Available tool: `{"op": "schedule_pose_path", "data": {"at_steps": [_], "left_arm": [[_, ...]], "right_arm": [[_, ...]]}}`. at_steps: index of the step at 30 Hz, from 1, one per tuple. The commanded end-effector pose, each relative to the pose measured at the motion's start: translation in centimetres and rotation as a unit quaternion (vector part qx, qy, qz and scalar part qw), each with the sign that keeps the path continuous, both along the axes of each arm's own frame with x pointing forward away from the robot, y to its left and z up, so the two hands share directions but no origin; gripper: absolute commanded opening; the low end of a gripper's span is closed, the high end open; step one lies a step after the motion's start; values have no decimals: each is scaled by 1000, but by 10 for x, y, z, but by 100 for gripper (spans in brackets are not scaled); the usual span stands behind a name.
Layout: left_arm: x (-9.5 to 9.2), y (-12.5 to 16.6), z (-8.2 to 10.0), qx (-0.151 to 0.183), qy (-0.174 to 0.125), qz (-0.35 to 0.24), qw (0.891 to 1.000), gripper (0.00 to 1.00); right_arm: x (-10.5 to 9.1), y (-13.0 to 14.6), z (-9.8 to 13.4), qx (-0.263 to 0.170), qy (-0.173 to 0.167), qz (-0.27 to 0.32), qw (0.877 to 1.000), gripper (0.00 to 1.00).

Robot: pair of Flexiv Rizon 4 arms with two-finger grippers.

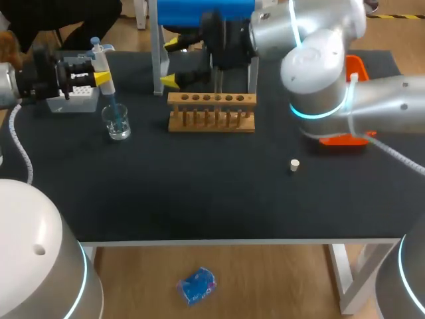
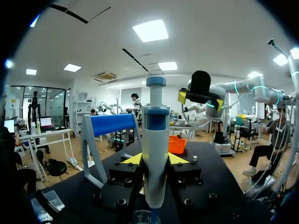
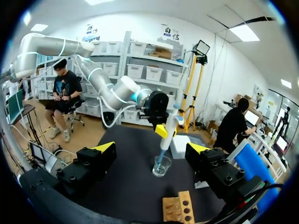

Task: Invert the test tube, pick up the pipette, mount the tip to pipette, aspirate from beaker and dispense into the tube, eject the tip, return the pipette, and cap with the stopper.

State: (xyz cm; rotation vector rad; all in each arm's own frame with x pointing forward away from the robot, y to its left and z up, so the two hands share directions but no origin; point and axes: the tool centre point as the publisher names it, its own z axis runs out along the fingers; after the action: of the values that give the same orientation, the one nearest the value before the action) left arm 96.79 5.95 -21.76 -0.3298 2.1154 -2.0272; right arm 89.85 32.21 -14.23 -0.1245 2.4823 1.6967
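Aspiration is in hand: at upper left the pipette (image 1: 99, 56) is clamped by the left gripper (image 2: 155, 159), tip dipped in the beaker (image 1: 117, 123). The right gripper (image 1: 174, 62) is spread wide, upper middle. Closing the right gripper is called for next.

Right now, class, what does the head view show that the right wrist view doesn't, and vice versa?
Only the head view: the stopper lying on the table, and the orange tray partly behind the right arm. Only the right wrist view: the raised elbow of the left arm. Both: the left gripper shut on the pipette, its tip down in the beaker, the tip box, the wooden rack, the blue bar and the open right gripper.
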Motion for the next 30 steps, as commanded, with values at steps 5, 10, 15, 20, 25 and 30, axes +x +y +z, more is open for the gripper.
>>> {"op": "schedule_pose_path", "data": {"at_steps": [5,10,15,20,25,30], "left_arm": [[0,-1,0,0,-1,1,1000,0],[0,-1,0,0,-1,1,1000,0],[0,-1,0,0,-1,1,1000,0],[0,-1,0,0,-1,1,1000,0],[0,-1,0,0,-1,1,1000,0],[0,-1,0,0,-1,1,1000,0]], "right_arm": [[4,-6,8,-12,44,114,992,100],[4,-6,8,-12,44,114,992,100],[3,-6,-1,10,54,101,993,100],[14,13,0,11,57,118,991,100],[25,32,7,12,54,129,990,0],[29,47,12,12,59,133,989,0]]}}
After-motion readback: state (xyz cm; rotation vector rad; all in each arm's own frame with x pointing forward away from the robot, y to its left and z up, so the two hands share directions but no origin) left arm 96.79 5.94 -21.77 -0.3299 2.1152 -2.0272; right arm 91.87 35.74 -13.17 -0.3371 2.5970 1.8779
